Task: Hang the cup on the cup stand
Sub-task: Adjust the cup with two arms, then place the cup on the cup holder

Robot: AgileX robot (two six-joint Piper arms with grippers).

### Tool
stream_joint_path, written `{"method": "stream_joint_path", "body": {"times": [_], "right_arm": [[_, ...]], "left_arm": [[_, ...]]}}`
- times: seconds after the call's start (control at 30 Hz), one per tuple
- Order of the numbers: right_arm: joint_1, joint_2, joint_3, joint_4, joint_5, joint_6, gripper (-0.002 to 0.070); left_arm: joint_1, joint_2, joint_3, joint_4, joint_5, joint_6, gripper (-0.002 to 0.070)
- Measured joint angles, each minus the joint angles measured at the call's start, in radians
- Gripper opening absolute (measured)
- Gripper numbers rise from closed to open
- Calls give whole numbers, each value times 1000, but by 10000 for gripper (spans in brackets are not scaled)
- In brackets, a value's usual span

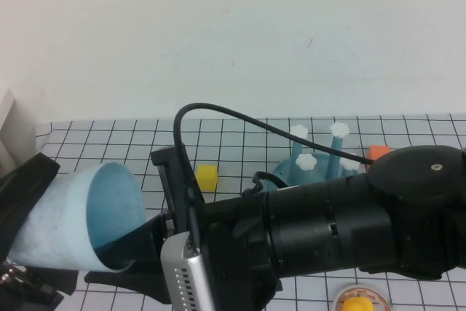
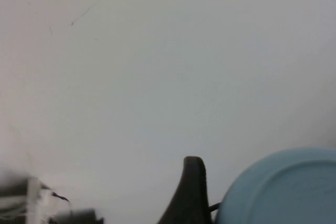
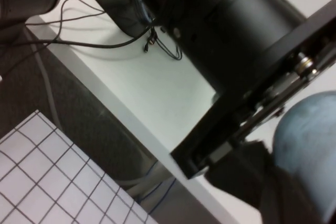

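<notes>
A: What takes up the most room?

B: The right arm [image 1: 349,216], a thick black jointed body lying across the lower half of the high view, reaching from the right edge toward the left. Under everything is the table [image 1: 240,136], white with a black grid of squares.

A: And the light blue plastic tumbler?

B: The cup [image 1: 80,216] is lifted off the table at the lower left of the high view, lying on its side with its open mouth turned to the right, toward the right arm. The left tool [image 1: 29,231] has it: a black finger runs along the upper side of the cup near the left edge, and dark parts show under it. In the left wrist view one black finger [image 2: 189,192] stands just beside the cup's flat closed base. So the left tool is spread wide around the cup's body.

A: The right tool?

B: The right tool [image 1: 120,256] is at the cup's mouth. A dark finger [image 1: 127,245] overlaps the lower rim, but how wide the fingers stand and whether they grip the rim, I cannot tell.

A: Where is the round blue plastic stand with white flower-capped pegs?

B: The cup stand [image 1: 317,158] sits on the table behind the right arm, well apart from the cup, its base mostly hidden.

A: Anything smaller?

B: A small yellow block [image 1: 207,176] on the table, and a small orange block [image 1: 378,152] just right of the stand.
</notes>
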Motion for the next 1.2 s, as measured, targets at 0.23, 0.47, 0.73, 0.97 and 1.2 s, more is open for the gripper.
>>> {"method": "stream_joint_path", "body": {"times": [0.23,0.47,0.73,0.97,1.2], "right_arm": [[0,3,0,0,-76,112,400],[0,-105,2,4,-312,239,530],[0,-376,79,20,-685,280,415],[0,-622,202,48,-1006,356,39],[0,-824,377,56,-1064,576,1]], "left_arm": [[0,0,-40,6,85,229,566],[0,23,-176,16,181,617,564],[0,238,-399,16,215,1197,564],[-24,604,-592,25,-89,1608,564],[-188,977,-818,24,-54,1816,563]]}}
